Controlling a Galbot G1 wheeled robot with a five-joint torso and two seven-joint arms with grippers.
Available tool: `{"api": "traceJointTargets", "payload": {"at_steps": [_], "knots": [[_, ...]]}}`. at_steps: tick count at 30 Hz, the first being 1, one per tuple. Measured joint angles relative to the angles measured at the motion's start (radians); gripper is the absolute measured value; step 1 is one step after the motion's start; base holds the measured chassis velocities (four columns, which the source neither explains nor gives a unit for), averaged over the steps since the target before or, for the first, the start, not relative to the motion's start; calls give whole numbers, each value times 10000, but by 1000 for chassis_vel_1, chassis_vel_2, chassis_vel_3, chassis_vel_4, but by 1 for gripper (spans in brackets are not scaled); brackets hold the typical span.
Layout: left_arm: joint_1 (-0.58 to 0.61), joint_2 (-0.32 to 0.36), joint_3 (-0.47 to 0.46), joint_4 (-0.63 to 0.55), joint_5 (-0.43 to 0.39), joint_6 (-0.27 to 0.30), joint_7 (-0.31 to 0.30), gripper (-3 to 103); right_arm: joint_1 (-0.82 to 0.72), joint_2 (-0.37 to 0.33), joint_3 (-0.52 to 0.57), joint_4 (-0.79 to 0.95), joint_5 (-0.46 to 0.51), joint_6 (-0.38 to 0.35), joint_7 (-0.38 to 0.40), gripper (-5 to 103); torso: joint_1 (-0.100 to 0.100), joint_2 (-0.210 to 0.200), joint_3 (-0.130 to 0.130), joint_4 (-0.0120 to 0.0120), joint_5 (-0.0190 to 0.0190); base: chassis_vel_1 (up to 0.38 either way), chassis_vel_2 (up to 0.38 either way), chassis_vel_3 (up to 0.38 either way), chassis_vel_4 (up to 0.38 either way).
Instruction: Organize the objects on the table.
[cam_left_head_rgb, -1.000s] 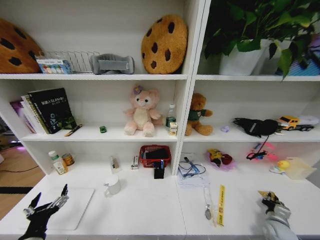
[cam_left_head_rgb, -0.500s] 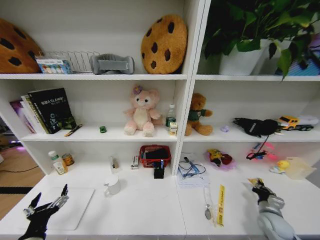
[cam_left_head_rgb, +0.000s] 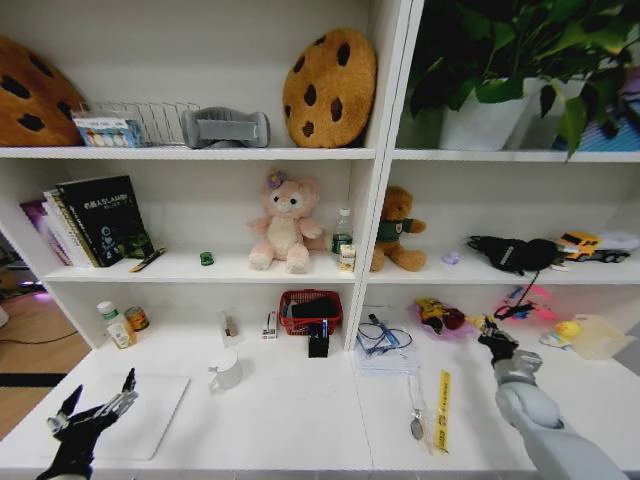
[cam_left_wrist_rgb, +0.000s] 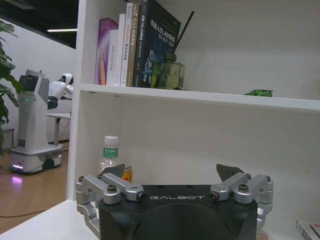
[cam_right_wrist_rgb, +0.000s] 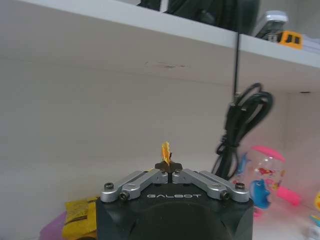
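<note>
My right gripper (cam_left_head_rgb: 489, 329) is shut on a small yellow-orange scrap (cam_right_wrist_rgb: 165, 149) and hangs above the right part of the white table (cam_left_head_rgb: 290, 420), close to the pink and yellow toys under the shelf. My left gripper (cam_left_head_rgb: 96, 409) stands open at the front left, over the flat white board (cam_left_head_rgb: 150, 410); its jaws (cam_left_wrist_rgb: 172, 172) have nothing between them. A white mug (cam_left_head_rgb: 226, 370) sits mid-table. The yellow strip (cam_left_head_rgb: 441, 408) lies right of centre. A small jar (cam_left_head_rgb: 136, 318) and a white bottle (cam_left_head_rgb: 116, 326) stand at the back left. The green toy (cam_left_head_rgb: 206, 258) rests on the shelf.
A red basket (cam_left_head_rgb: 310, 310) and a black holder (cam_left_head_rgb: 318, 345) stand at the back centre, with papers and a cable (cam_left_head_rgb: 385, 345) beside them. A spoon (cam_left_head_rgb: 415, 420) lies next to the strip. The shelf board hangs low over the back of the table.
My right arm has lifted from the table's front right edge and reached forward and inward toward the shelf, still gripping the yellow scrap. The left arm has stayed still.
</note>
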Motion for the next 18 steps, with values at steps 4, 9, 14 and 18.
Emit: {"api": "traceJointTargets", "payload": {"at_steps": [4, 9, 14, 18], "knots": [[0, 0, 0, 0, 0, 0, 0, 100, 694, -17, -585, -429, -44, -4, -130, 14, 0, 0, 0, 2, 0, 0, 0, 0, 0], [0, 0, 0, 0, 0, 0, 0, 100, 1052, 65, -881, -662, -271, -50, -109, 30, 0, 0, -1, 0, 1, 0, 0, 0, 0], [0, 0, 0, 0, 0, 0, 0, 100, 820, 53, -775, -368, -275, -100, -3, 46, 0, -1, -1, 0, 2, 0, 0, 0, 0], [0, 0, 0, 0, 0, 0, 0, 100, 60, -79, -406, 382, -185, -110, 27, 62, 0, 0, -1, 0, 0, 0, 0, 0, 0]]}}
